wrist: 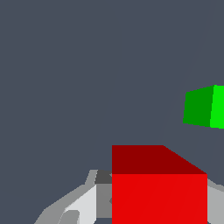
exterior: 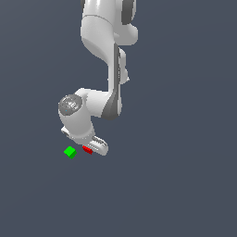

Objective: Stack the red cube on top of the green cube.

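1. The white robot arm [exterior: 109, 69] is reaching down from the top of the exterior view, its gripper [exterior: 92, 149] sitting low over a flat, dark slate-blue surface [exterior: 185, 185].
2. The gripper is pinching the red cube [exterior: 87, 149]; in the wrist view the red cube [wrist: 159, 188] is sitting between the grey fingers [wrist: 83, 205], one on each side of it.
3. The pictures are not showing whether the red cube is resting on the surface or hanging just above it.
4. The green cube [exterior: 70, 152] is lying just beside the gripper, on the exterior view's left of it, apart from the red cube and not touching it.
5. In the wrist view the green cube [wrist: 204, 106] is showing off to one side of the gripper, partly cut by the picture's edge.
6. The surface is looking plain and even all around, with no walls or room edges showing in either view.
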### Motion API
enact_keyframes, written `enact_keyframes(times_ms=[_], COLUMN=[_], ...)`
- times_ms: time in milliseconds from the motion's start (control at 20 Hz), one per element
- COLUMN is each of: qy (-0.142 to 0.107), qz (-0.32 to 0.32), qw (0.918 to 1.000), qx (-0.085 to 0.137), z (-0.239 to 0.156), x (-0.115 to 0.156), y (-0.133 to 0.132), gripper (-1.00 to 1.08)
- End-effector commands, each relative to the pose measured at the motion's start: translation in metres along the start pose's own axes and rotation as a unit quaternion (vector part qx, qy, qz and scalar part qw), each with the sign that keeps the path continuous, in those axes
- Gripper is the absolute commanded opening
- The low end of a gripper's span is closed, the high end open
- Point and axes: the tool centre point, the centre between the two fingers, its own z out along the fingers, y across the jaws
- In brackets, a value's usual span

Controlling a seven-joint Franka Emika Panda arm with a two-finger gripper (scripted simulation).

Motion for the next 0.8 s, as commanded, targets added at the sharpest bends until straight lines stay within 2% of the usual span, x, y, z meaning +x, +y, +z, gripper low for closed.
enact_keyframes(times_ms=[0,350,750], qy=[0.000,0.000,0.000], qz=[0.000,-0.001,-0.001], qw=[1.0000,1.0000,1.0000], qx=[0.000,0.000,0.000], z=[0.005,0.015,0.018], x=[0.013,0.040,0.050], y=[0.027,0.079,0.095], gripper=[-1.00,-1.00,-1.00])
